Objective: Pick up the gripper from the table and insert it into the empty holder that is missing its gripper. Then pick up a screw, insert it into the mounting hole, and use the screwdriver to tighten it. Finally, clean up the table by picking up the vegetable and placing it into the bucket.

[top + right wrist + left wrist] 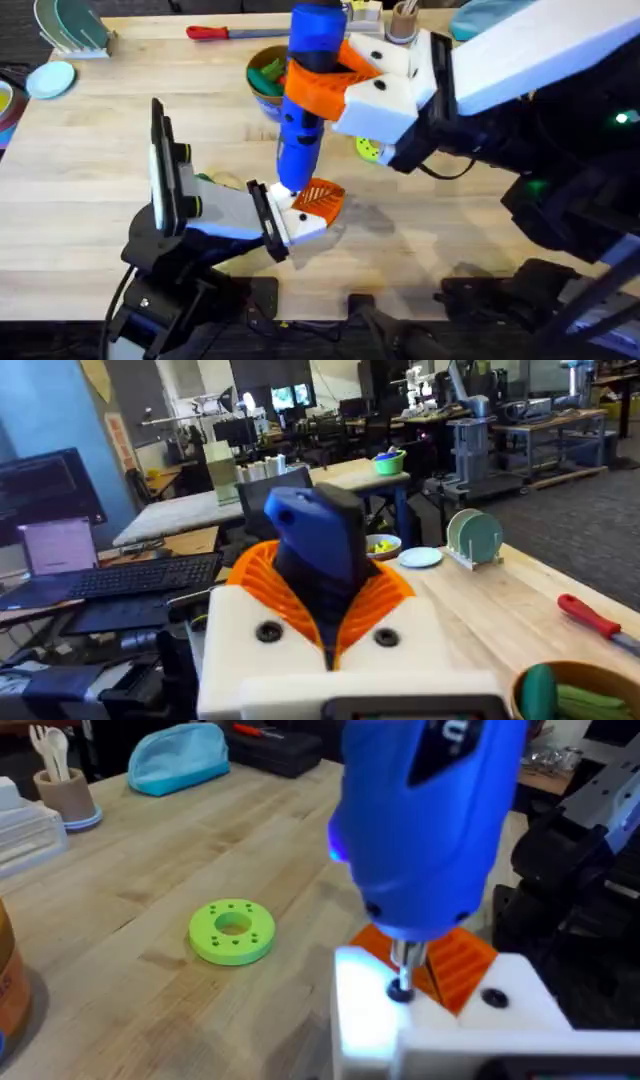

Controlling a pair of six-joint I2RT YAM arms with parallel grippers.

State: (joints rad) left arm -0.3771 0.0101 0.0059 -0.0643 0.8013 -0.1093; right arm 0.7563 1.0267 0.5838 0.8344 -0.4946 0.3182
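Note:
The blue screwdriver stands almost upright over the table's middle, and my right gripper, white with orange pads, is shut on its upper body. In the right wrist view those pads clamp the screwdriver. Its thin bit rests on a dark screw in the white holder at my left gripper. The orange ribbed gripper sits in the holder. The vegetable lies beside the left arm, partly hidden. The bucket stands behind the screwdriver, with green pieces inside.
A flat green ring lies on the wood right of the holder. A red-handled screwdriver lies along the far edge. A dish rack and a blue plate stand far left, a cup and a blue pouch far right.

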